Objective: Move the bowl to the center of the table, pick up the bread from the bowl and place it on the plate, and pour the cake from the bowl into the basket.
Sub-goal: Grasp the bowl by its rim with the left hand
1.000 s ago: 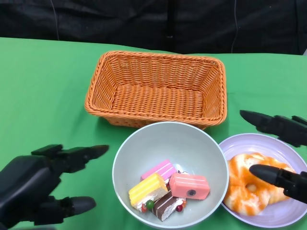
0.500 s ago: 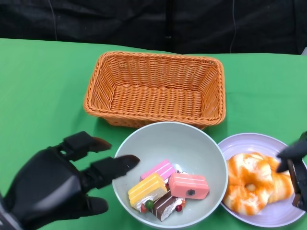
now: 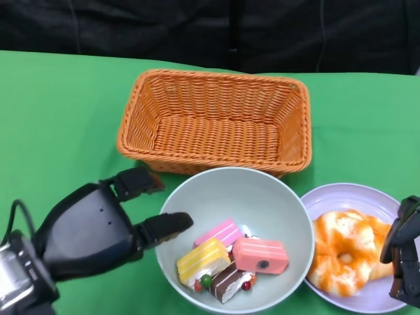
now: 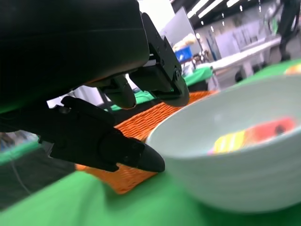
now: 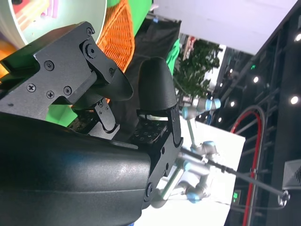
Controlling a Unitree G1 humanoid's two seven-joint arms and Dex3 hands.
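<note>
Grey-green and round, the bowl (image 3: 233, 237) sits at the near middle of the green desk (image 3: 59, 125) and serves as the landmark here. Inside it lie the cake pieces (image 3: 230, 259), clustered toward its near wall; the pink block's long axis runs roughly left to right, the yellow one slants from near-left to far-right. The left robot hand (image 3: 92, 230) is just left of the bowl, fingers apart and holding nothing, one fingertip at the rim; whether it touches, I cannot tell. Right of the bowl, nearly touching it, the lilac plate (image 3: 357, 197) carries the ring-shaped bread (image 3: 341, 252), lying flat. The right robot hand (image 3: 403, 259) is at the plate's right edge, and whether it is released or clenched I cannot tell. Beyond the bowl the wicker basket (image 3: 216, 121) stands unfilled, its long axis left to right. By my judgement, centring and bread look done; the pour remains.
</note>
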